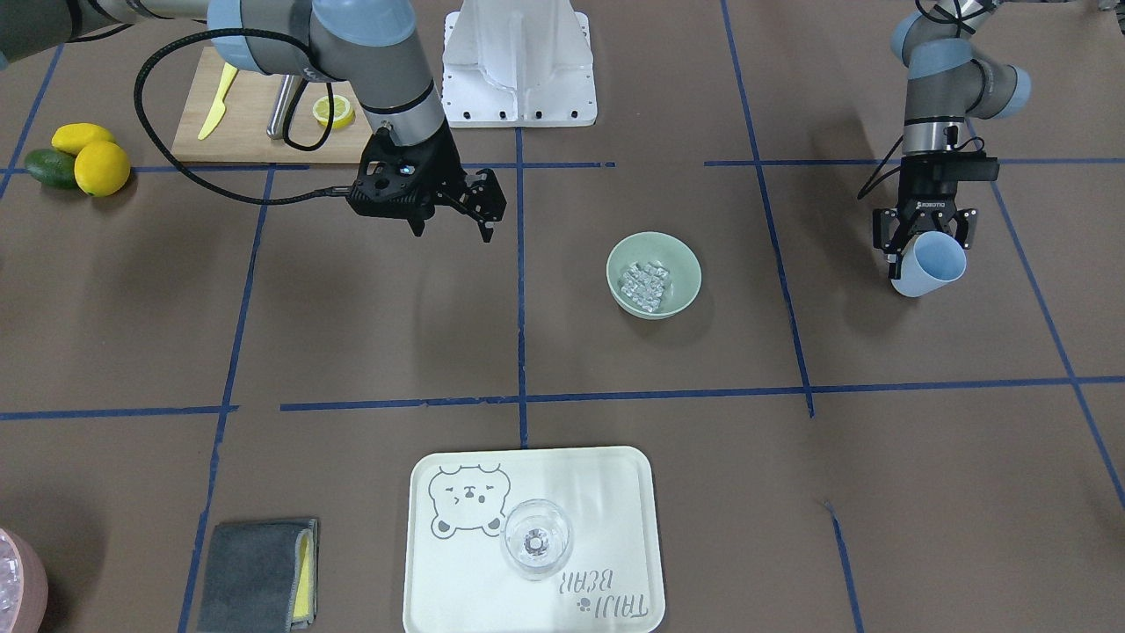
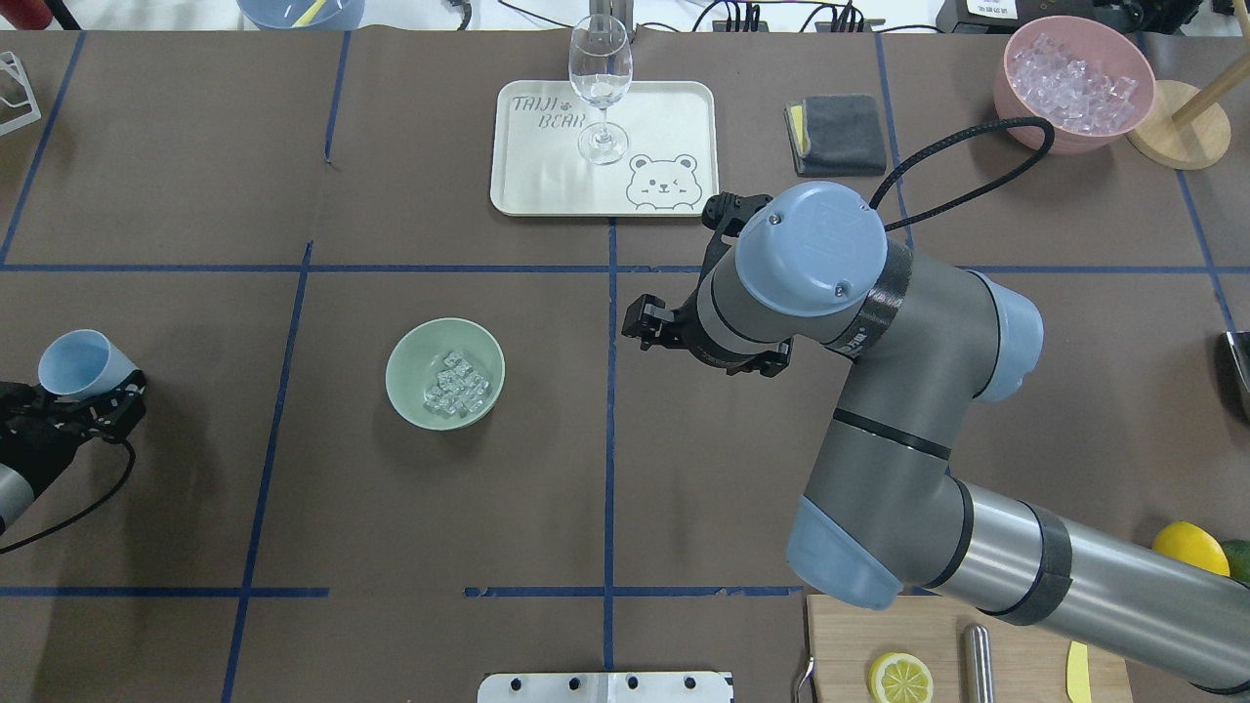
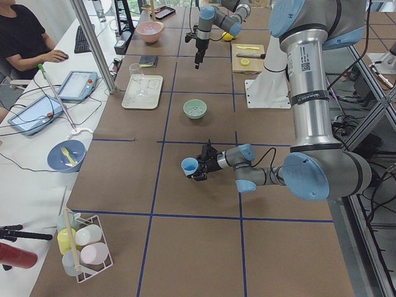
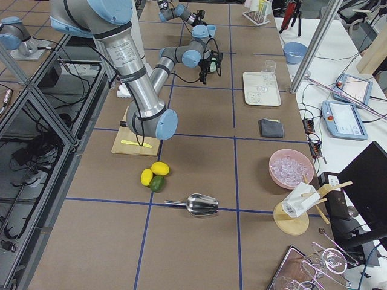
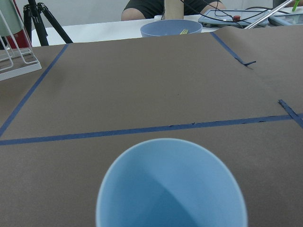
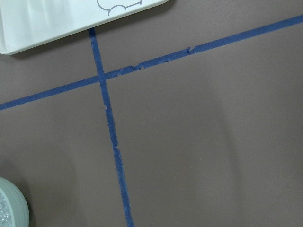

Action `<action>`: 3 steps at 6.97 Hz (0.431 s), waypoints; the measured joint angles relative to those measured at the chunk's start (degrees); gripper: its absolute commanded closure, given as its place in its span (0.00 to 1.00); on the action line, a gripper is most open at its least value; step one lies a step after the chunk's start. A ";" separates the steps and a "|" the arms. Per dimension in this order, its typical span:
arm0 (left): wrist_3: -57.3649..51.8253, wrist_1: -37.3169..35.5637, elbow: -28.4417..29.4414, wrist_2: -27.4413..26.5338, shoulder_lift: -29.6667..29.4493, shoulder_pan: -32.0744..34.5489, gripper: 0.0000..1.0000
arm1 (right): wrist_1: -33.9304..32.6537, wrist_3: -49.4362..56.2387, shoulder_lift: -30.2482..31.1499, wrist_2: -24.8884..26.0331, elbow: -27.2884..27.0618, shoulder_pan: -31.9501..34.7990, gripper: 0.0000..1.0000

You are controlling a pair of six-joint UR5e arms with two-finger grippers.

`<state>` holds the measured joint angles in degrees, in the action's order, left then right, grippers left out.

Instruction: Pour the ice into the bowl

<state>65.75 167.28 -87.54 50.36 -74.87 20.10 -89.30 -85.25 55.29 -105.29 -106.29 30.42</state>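
Inside one bowl (image 1: 684,268) lies one ice heap (image 1: 643,284) (one cup (image 1: 933,262) empty).

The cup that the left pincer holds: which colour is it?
The cup is pale blue, best seen in the front-facing view.

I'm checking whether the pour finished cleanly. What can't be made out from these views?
The blue cup: its bottom is cut off by the left wrist view's lower edge.
The ice: cubes too small and glassy to count, overhead.
The bowl: only a sliver in the right wrist view's corner.
The pink container: cut off by the front-facing view's left edge.
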 measured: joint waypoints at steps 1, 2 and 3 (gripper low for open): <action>-0.06 0.07 0.34 0.03 0.02 0.02 0.00 | -0.05 0.00 0.00 0.00 -0.01 0.00 0.00; -0.20 0.10 0.27 0.34 0.08 0.05 0.00 | -0.06 0.00 0.01 0.00 0.00 -0.01 0.00; -0.85 0.16 -0.41 1.81 0.32 0.27 0.00 | -0.04 0.00 0.03 0.00 0.01 -0.01 0.00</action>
<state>64.90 167.43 -87.95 52.17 -74.55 20.37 -89.34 -85.25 55.31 -105.29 -106.27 30.41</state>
